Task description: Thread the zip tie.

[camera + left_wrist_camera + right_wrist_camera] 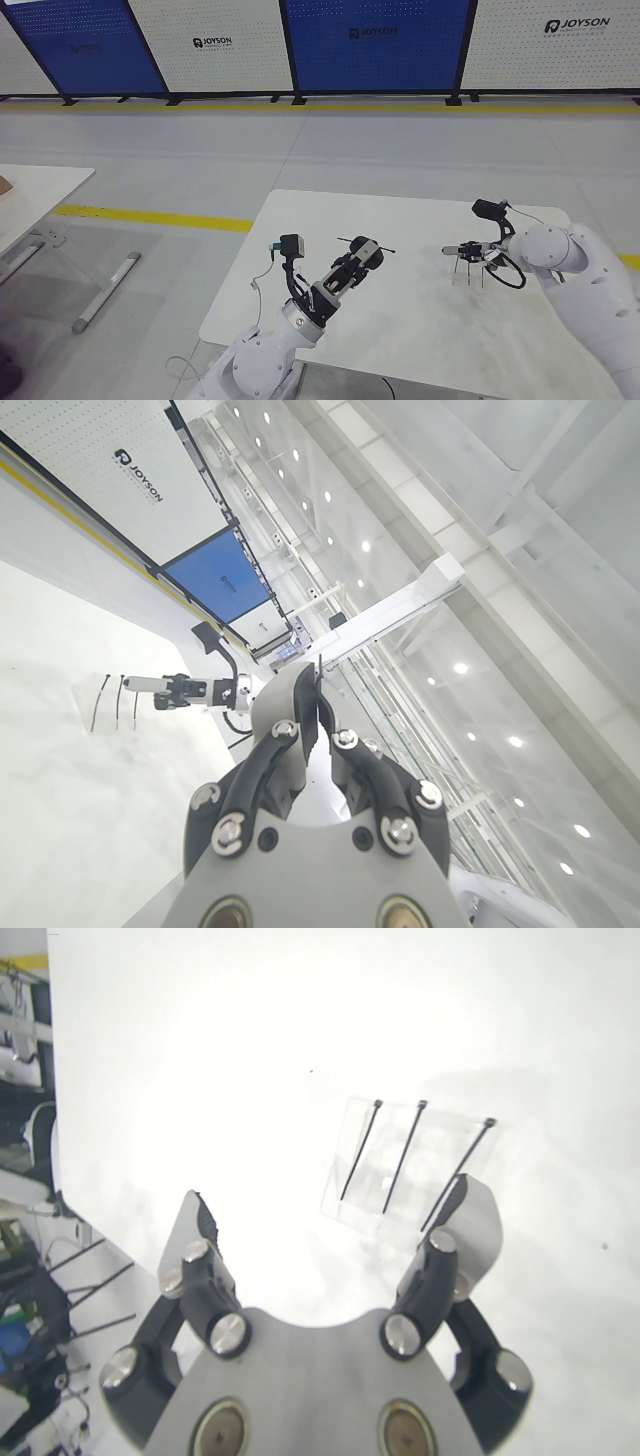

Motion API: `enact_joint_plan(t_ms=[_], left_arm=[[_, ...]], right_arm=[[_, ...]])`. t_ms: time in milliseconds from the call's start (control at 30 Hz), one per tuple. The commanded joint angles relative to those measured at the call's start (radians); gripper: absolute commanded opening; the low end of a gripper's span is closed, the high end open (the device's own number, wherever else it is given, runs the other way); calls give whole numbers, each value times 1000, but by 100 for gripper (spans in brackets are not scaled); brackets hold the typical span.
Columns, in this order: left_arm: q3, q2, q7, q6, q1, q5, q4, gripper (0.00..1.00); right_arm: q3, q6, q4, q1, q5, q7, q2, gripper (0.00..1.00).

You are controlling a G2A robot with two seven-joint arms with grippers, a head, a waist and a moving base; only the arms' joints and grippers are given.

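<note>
We have left gripper clamped on 1 zip tie, right gripper spread wide at its 3 o'clock by the rack of 3 spare ties; next likely needs the right gripper to pick a spare tie.

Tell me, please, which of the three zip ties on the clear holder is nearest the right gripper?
The end zip tie, whose tail runs alongside one finger of the open right gripper; the other two sit clear of both fingers.

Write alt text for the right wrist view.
The right gripper hangs open over a white table, near three black zip ties lying side by side on a clear plate. One fingertip overlaps an end tie's tail.
</note>
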Motion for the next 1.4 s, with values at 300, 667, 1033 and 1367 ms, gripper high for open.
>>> enact_joint_plan(t_ms=[300, 667, 1033, 1367], left_arm=[[0, 0, 0, 0, 0, 0, 0, 0], [0, 0, 0, 0, 0, 0, 0, 0], [0, 0, 0, 0, 0, 0, 0, 0], [0, 0, 0, 0, 0, 0, 0, 0]], right_arm=[[1, -51, -8, -21, 7, -21, -1, 100], [36, 1, -2, -12, -28, 32, 6, 80], [13, 39, 50, 9, -50, 64, -12, 42], [-24, 45, 137, 50, -46, 68, -44, 31]])
